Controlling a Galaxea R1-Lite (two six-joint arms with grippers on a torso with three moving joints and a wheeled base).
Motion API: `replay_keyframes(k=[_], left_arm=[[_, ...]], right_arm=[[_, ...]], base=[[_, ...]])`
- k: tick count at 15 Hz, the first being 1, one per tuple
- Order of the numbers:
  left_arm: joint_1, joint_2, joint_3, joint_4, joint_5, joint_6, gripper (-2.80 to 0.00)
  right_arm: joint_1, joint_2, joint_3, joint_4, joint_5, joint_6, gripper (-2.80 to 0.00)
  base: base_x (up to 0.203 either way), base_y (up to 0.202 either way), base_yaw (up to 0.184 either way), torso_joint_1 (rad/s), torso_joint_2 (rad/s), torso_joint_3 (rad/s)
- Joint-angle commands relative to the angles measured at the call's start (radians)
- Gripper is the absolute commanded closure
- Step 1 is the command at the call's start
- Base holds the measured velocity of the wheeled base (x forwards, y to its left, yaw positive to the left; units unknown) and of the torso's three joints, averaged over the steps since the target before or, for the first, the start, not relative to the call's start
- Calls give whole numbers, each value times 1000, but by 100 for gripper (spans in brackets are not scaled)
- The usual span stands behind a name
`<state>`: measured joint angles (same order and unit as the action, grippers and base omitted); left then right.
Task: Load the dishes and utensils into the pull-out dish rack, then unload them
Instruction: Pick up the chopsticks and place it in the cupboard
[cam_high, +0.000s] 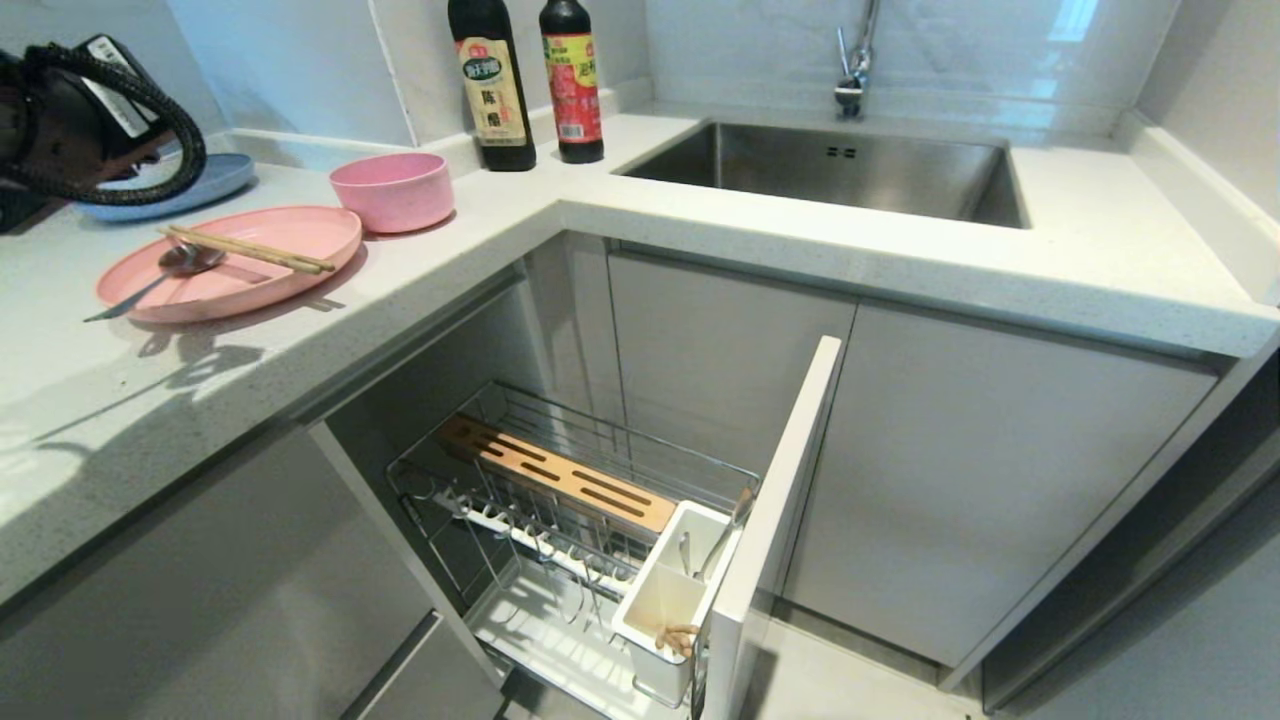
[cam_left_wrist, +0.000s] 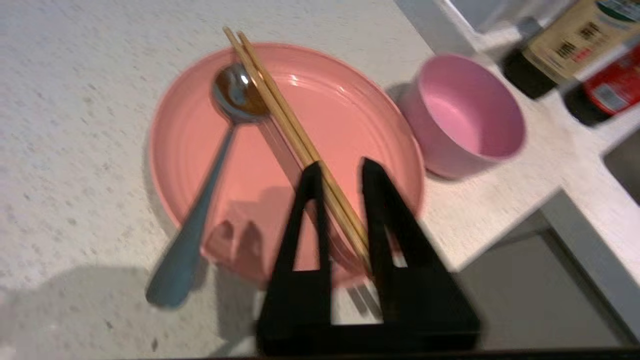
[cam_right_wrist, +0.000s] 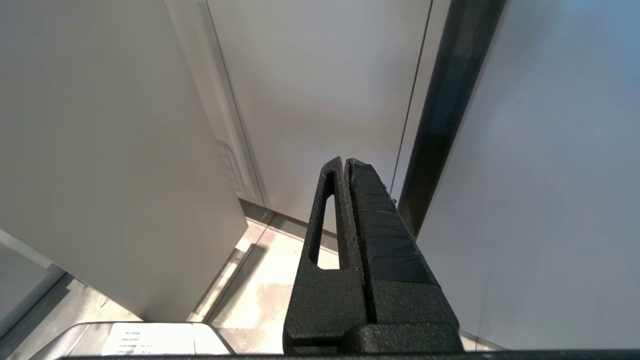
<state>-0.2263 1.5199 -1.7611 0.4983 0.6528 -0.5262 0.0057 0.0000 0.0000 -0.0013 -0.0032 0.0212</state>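
A pink plate (cam_high: 270, 235) lies on the counter's left side with the chopsticks (cam_high: 250, 250) and the metal spoon (cam_high: 180, 262) across it. The pink bowl (cam_high: 392, 190) stands just behind it. From the left wrist, the plate (cam_left_wrist: 200, 150), spoon (cam_left_wrist: 215, 165), chopsticks (cam_left_wrist: 280, 105) and bowl (cam_left_wrist: 465, 115) lie below my left gripper (cam_left_wrist: 341, 167). It hovers open over the chopsticks' near ends, holding nothing. The pull-out dish rack (cam_high: 560, 480) stands drawn out under the counter, with its white utensil cup (cam_high: 665, 590) in front. My right gripper (cam_right_wrist: 345, 162) is shut, parked low by cabinet fronts.
Two dark sauce bottles (cam_high: 492, 80) stand at the wall behind the bowl. A steel sink (cam_high: 830, 170) with a faucet (cam_high: 855, 60) fills the counter's right part. A blue plate (cam_high: 215, 180) sits far left under my left arm. The rack's grey front panel (cam_high: 785, 500) juts out.
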Motion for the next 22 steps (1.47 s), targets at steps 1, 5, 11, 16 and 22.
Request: replay_keyframes(k=[1, 5, 11, 16, 22], left_arm=[[30, 42, -22, 2, 4, -9, -280], [35, 112, -25, 6, 0, -12, -280], [36, 189, -115, 144, -75, -71, -280], [42, 233, -126, 143, -82, -74, -280], [58, 267, -156, 140, -110, -72, -280]], right_arm=[[0, 0, 2, 0, 0, 0, 0], [0, 0, 2, 0, 0, 0, 0], [0, 0, 2, 0, 0, 0, 0], [1, 0, 2, 0, 0, 0, 0], [0, 0, 2, 0, 0, 0, 0]], base=[[0, 0, 0, 0, 0, 0], [0, 0, 0, 0, 0, 0], [0, 0, 0, 0, 0, 0], [0, 0, 0, 0, 0, 0], [0, 0, 0, 0, 0, 0]])
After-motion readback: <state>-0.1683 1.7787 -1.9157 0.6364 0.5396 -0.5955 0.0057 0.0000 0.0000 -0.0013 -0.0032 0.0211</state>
